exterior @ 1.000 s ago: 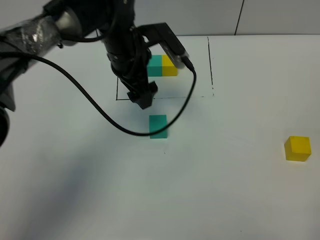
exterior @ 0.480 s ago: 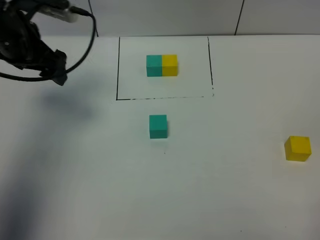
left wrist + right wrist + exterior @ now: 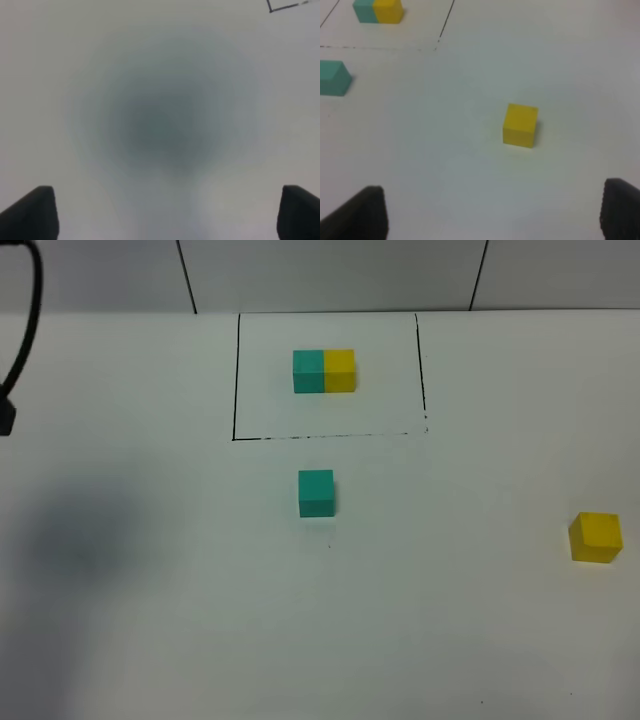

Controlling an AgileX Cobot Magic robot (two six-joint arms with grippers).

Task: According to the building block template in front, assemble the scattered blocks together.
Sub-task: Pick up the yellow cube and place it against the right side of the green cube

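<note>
High cam: the template [image 3: 324, 371] (teal + yellow joined, teal on the left) sits inside the black frame line [image 3: 235, 380] at the far side of the table [image 3: 150, 640]. The loose teal cube [image 3: 316, 492] lies just outside the frame's near edge, mid-table. The loose yellow cube [image 3: 596, 536] is well apart from it, far out on the right. Neither arm shows, only a bit of black cable [image 3: 8, 415] at the left edge.

Left wrist cam: left claw [image 3: 165, 215] has its jaws wide apart w/ nothing btwn them. Below is bare table w/ a soft shadow. No cube in sight.

Right wrist cam: right claw [image 3: 490, 212] is spread wide and empty, above the table. The yellow cube lies straight ahead, roughly centred btwn the tips and turned slightly. The teal cube and template are further off to one side. So the right arm looks the nearer one for yellow.
</note>
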